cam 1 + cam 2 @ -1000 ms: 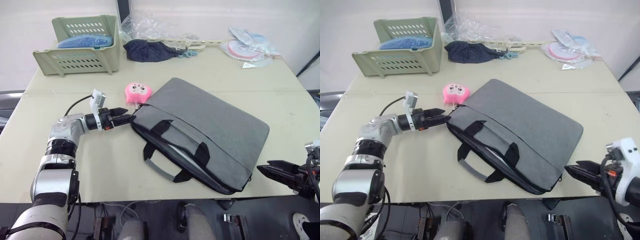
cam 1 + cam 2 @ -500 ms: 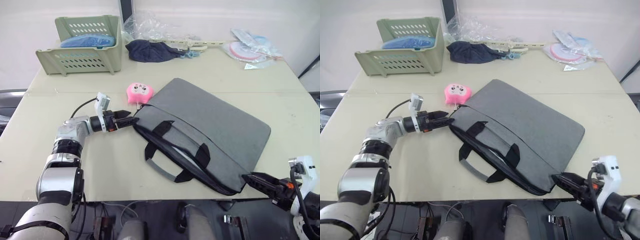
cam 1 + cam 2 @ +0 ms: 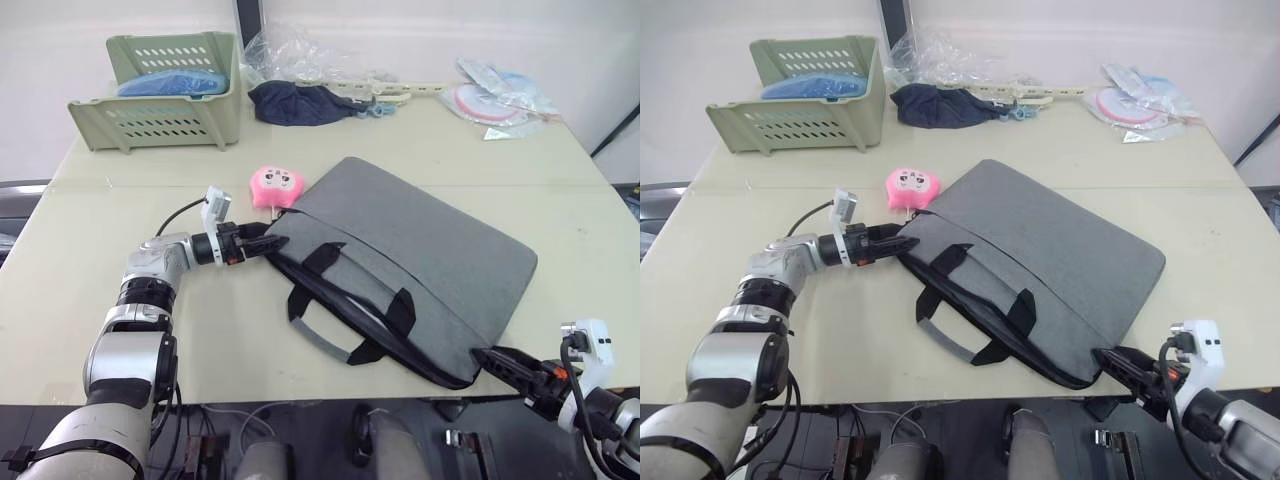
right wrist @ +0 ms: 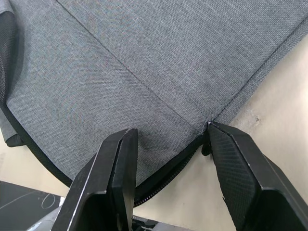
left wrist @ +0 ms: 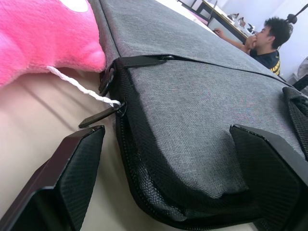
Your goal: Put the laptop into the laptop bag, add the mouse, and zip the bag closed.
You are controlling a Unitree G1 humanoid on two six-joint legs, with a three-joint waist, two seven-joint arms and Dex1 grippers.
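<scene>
Beige table (image 3: pixel 90 300) — laptop bag (image 3: pixel 420 260), pink plush toy (image 3: pixel 277 185), green basket (image 3: pixel 160 90), dark cloth (image 3: pixel 295 102).

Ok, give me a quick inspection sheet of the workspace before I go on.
Surface: beige table.
Job's things: laptop bag lies flat, zipper partly open.
Clutter: pink plush toy by the bag's left corner; green basket, dark cloth, plastic packets along the far edge.
Grippers: left gripper open, straddling the bag's corner by the zipper pull; right gripper open around the bag's near corner.
Cables: black wrist cable.
Surroundings: seated person in the background.
</scene>
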